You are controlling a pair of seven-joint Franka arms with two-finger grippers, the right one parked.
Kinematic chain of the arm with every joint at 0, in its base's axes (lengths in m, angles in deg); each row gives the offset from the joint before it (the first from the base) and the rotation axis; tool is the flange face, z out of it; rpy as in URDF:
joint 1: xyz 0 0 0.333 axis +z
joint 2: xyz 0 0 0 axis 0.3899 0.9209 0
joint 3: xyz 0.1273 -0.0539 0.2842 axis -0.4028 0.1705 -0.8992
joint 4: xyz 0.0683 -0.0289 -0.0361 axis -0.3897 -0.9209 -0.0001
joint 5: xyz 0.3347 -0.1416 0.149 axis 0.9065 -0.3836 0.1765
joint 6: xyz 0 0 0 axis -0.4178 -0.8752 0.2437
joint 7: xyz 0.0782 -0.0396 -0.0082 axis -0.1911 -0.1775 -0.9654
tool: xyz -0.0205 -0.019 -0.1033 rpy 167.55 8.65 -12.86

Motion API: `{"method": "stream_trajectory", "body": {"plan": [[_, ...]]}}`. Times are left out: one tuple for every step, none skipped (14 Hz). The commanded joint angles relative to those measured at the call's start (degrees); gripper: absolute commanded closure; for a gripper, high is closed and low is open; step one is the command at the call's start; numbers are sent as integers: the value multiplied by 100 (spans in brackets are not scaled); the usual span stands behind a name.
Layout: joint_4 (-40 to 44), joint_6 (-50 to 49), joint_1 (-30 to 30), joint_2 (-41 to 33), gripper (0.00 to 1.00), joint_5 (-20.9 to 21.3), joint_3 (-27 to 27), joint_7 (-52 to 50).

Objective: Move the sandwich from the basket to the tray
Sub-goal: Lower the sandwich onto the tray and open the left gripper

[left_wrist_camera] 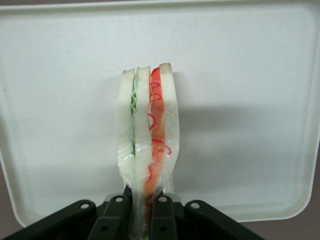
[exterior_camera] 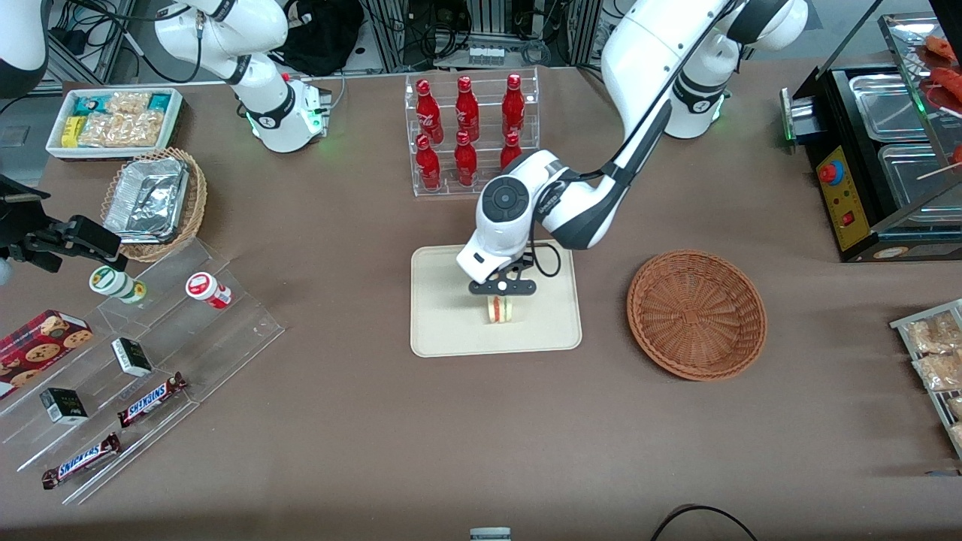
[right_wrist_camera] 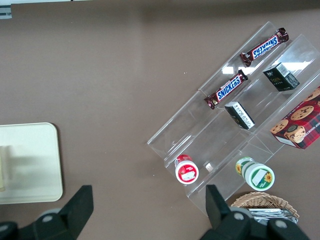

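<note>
My gripper hangs over the middle of the cream tray, shut on the sandwich. The wrist view shows the wrapped sandwich standing on edge, white bread with green and red-orange layers, pinched at its end between the two black fingers over the tray. I cannot tell whether the sandwich touches the tray floor. The reddish-brown wicker basket lies empty beside the tray, toward the working arm's end of the table.
A clear rack of red bottles stands farther from the front camera than the tray. Toward the parked arm's end lie a clear stepped stand with Snickers bars, a tan basket with foil containers and a white snack bin. A black appliance stands at the working arm's end.
</note>
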Motion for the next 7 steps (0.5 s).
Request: {"method": "stream_trajectory", "body": {"plan": [[176, -11, -111, 127, 88, 52, -31, -55], [185, -11, -172, 171, 88, 61, -31, -54], [185, -11, -173, 224, 87, 61, -40, -54], [185, -11, -182, 250, 87, 69, -31, -54], [176, -20, -182, 259, 86, 70, -31, -54], [176, -20, -182, 268, 84, 70, -31, -54], [150, -29, -182, 268, 83, 70, -31, -63]]}}
